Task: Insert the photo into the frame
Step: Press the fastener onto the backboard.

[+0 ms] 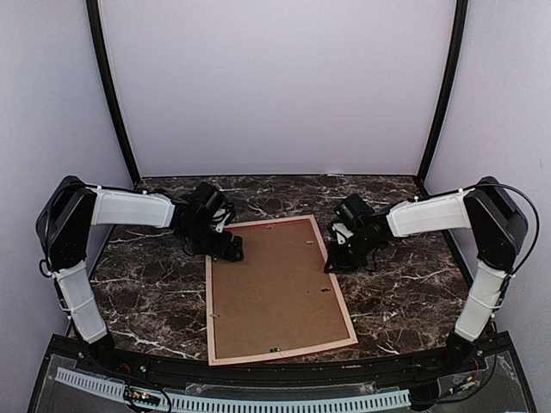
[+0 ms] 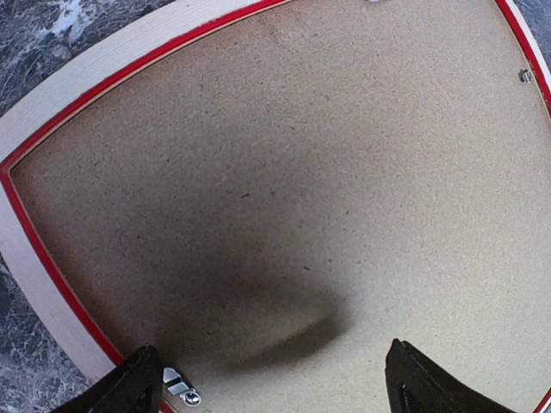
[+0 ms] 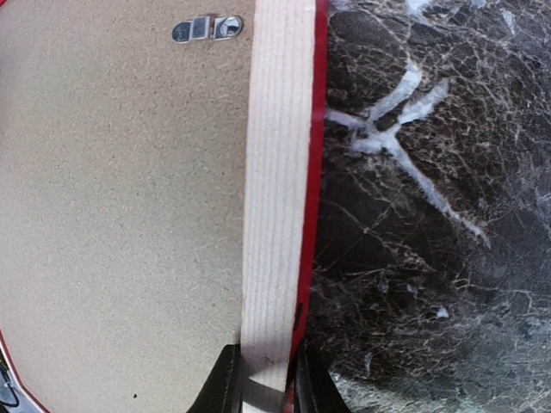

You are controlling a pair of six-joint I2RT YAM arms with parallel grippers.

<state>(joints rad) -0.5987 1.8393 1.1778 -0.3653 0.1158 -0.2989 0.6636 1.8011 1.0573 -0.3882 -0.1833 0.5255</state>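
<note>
The frame [image 1: 209, 310] lies face down on the table, pale wood back up, with a red inner lip and outer edge. A brown backing board [image 1: 275, 288] fills it. The photo is hidden. My left gripper [image 1: 225, 245] hovers open over the frame's far left corner. In the left wrist view its gripper [image 2: 271, 374] has wide-apart fingers over the backing board [image 2: 284, 155], with nothing between them. My right gripper [image 1: 331, 262] is at the frame's right rail. The right wrist view shows that gripper [image 3: 267, 379] shut across the pale rail [image 3: 275, 172].
Dark marble table [image 1: 405, 301] extends on both sides of the frame. Small metal turn clips [image 3: 207, 28] [image 2: 181, 387] sit on the inner edge of the frame. Grey walls stand behind and at the sides.
</note>
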